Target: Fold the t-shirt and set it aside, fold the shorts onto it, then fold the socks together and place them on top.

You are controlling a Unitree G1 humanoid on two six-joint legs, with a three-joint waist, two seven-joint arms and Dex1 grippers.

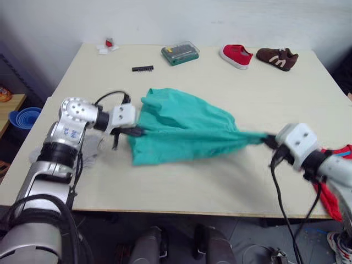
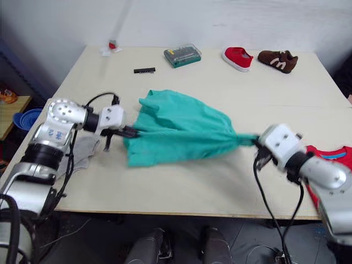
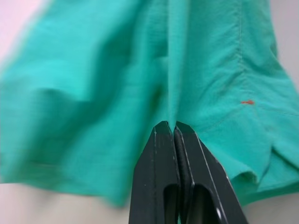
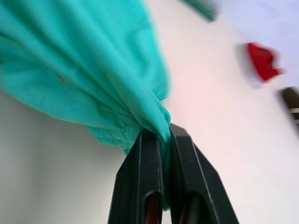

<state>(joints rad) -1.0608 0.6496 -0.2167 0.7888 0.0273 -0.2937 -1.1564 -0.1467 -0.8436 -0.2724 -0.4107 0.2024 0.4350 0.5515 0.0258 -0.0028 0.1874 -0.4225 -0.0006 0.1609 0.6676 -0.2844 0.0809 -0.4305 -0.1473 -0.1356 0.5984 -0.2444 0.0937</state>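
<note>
The teal shorts (image 1: 181,129) are stretched across the middle of the pale surface (image 1: 220,187) between the two arms, spread wide toward the robot's left and gathered into a narrow bunch toward its right. The left gripper (image 1: 138,131) holds the wide end of the shorts; in the left wrist view its two black fingers (image 3: 161,158) stand pressed together with a fold of teal cloth pinched between them, so the jaws are closed on the garment. The right gripper (image 2: 256,139) holds the bunched end; in the right wrist view its fingers (image 4: 145,158) clamp a twisted rope of the cloth, so these jaws also are closed on the shorts. Part of the fabric sags onto the surface between the grippers. The red t-shirt (image 2: 324,165) lies at the surface's near right edge, partly behind the right arm, with a strip of blue neckband showing. The grey socks (image 2: 85,151) lie on the surface's near left side, beside and partly under the left arm. Along the far edge of the surface rest a small black strip (image 1: 142,69), a green case with a clear lid (image 1: 180,53), a red shoe (image 1: 236,56) and a brown shoe (image 1: 278,58), all well apart from the shorts.
</note>
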